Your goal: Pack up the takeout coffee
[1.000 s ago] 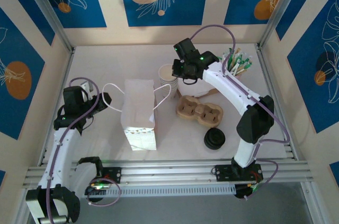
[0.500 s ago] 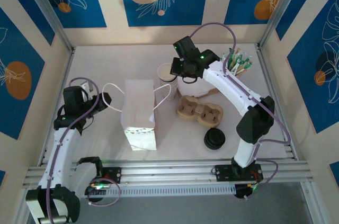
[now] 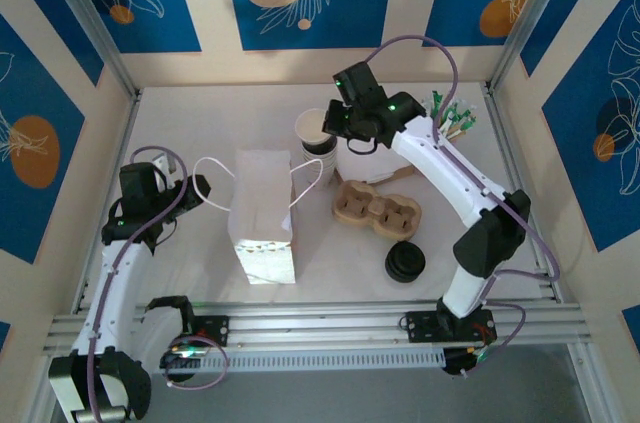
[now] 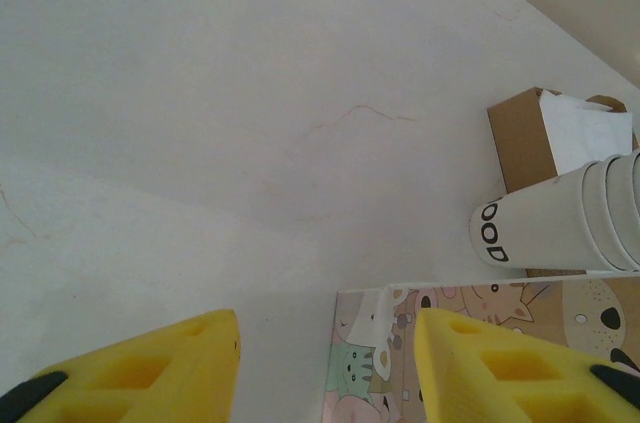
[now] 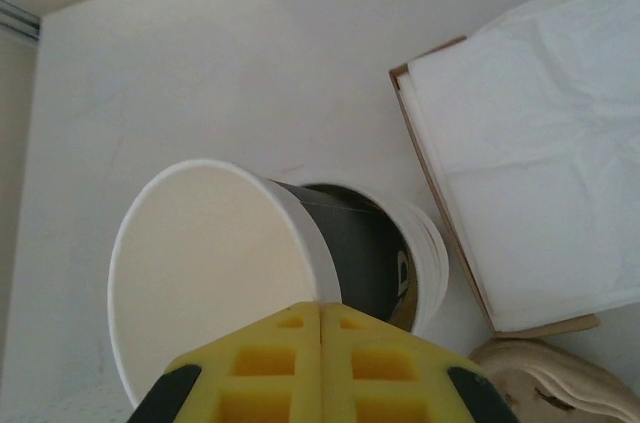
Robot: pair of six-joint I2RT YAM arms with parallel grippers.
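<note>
The table [image 3: 200, 123] is laid out around the bag [image 3: 262, 211], which sits mid-table, I'd guess so that either arm can reach it; the left gripper [image 4: 325, 371] hangs just left of the bag by its handle, fingers spread and holding nothing, placed, I'd judge, to steady the bag when something goes in; right of the bag lies the carrier [image 3: 375, 211], and just off the bag's far right corner stands the stack [image 3: 322, 151] of lidless cups; the right gripper [image 5: 320, 328] is closed on the wall of the top cup [image 3: 312, 127], held tilted over the stack, a thin pinch that suits a cup that must slide free of those below; a stack of loose black lids sits right of the bag, just beside the carrier on its near side, well apart from both grippers and not yet packed; the top view gives that layout and the lids as a black disc; the right wrist view gives what it cannot, the fingers meeting on the cup's wall, its dark outer side going into the next cup, and a box [image 5: 520, 143] of napkins beside; the left wrist view adds the bag's animal print and the black lettering on the stack's side.
</note>
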